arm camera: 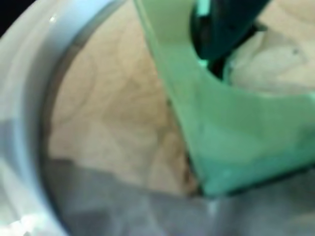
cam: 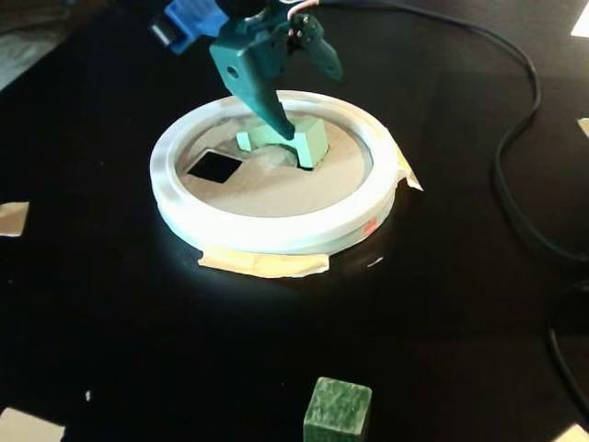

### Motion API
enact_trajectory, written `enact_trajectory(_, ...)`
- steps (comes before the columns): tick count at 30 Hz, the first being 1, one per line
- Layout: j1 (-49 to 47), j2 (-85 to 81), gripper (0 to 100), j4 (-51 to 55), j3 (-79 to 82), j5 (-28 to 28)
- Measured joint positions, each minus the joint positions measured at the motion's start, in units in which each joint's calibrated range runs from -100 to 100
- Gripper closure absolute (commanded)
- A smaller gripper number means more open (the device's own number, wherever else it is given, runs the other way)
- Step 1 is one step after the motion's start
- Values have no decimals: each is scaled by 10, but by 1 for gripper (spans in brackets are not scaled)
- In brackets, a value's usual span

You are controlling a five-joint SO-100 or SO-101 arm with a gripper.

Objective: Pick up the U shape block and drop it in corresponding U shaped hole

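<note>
A black desk [cam: 110, 304] fills the fixed view, its far corners cut off by the frame edges. On it sits a white ring [cam: 276, 235] taped down with tan strips, rimming a tan round panel [cam: 267, 189]. A dark cable [cam: 515, 120] loops across the desk's right side.

The teal tool [cam: 283, 129] reaches down from the top edge over the panel, its upper arm cropped out of frame. 1 finger points down into the notch of the U shape block [cam: 308, 140]; the other finger lifts up and away to the right, so the tool stands open, not clamping the block. The pale mint block rests on the panel near its far side. The U shaped hole [cam: 305, 165] is almost wholly hidden beneath the block; only a dark sliver shows at the block's near edge. Left of it, a smaller square cutout [cam: 213, 166] lies fully exposed.

The wrist view is blurred: the block [arm camera: 231, 137] fills the right half, a dark fingertip [arm camera: 221, 34] sits in its notch, and the ring [arm camera: 24, 98] curves along the left.

A darker green mottled cube [cam: 338, 408] stands well apart near the bottom edge.
</note>
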Motion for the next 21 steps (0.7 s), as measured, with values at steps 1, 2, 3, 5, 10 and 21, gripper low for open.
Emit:
enact_trajectory(1, 0, 0, 14, 0, 0, -1)
enact_trajectory(2, 0, 0, 14, 0, 0, -2)
enact_trajectory(3, 0, 0, 14, 0, 0, -2)
enact_trajectory(5, 0, 4, 14, 0, 0, -2)
enact_trajectory(10, 3, 21, 14, -10, 0, -2)
enact_trajectory(21, 16, 39, 14, -28, -1, -3)
